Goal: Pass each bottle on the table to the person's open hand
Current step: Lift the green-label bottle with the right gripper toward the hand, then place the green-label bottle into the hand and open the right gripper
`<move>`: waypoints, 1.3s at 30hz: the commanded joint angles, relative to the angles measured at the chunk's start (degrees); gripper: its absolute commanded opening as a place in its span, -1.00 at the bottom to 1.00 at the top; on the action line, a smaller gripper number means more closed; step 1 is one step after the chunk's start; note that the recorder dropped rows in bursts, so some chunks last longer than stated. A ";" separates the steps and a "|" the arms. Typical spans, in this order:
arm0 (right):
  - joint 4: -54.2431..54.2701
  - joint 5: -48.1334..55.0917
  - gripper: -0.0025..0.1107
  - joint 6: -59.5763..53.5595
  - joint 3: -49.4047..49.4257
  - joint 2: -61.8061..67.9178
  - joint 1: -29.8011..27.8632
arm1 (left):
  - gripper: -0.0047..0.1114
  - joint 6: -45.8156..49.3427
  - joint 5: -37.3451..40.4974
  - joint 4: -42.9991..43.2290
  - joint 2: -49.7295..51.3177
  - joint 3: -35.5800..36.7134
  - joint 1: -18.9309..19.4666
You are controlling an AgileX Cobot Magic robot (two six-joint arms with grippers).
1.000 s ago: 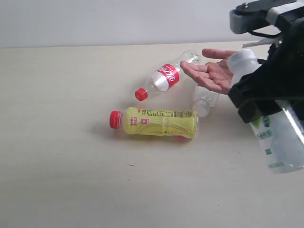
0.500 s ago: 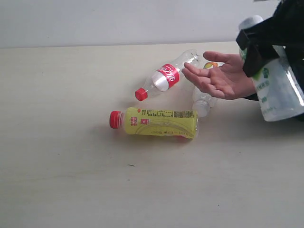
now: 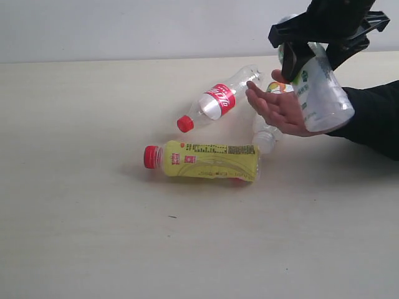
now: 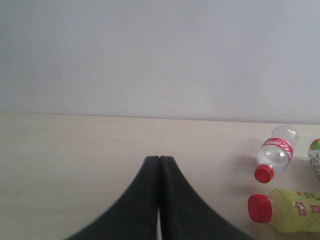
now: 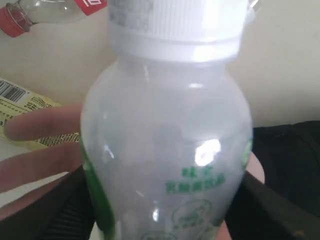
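My right gripper [image 3: 316, 47] is shut on a whitish bottle with a green-white label [image 3: 321, 93] [image 5: 167, 145], holding it just over the person's open hand [image 3: 280, 109] [image 5: 35, 150]. The clear bottle with red cap and label [image 3: 215, 103] [image 4: 274, 152] lies on the table [image 3: 93, 205]. In front of it lies the yellow bottle with a red cap [image 3: 209, 160] [image 4: 287, 210]. A second whitish bottle [image 3: 267, 134] lies partly hidden under the hand. My left gripper [image 4: 159, 159] is shut and empty, away from the bottles.
The person's black sleeve [image 3: 374, 118] reaches in from the right edge. A pale wall [image 3: 124, 28] runs behind the table's far edge.
My right gripper has carried the whitish bottle up and leftward from the right edge to over the hand. The hand shifted slightly; the other bottles have not moved.
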 commanded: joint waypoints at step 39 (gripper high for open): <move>-0.75 0.04 0.41 -1.35 1.66 1.37 1.85 | -0.92 -0.11 -0.11 -0.23 -0.38 -0.03 0.05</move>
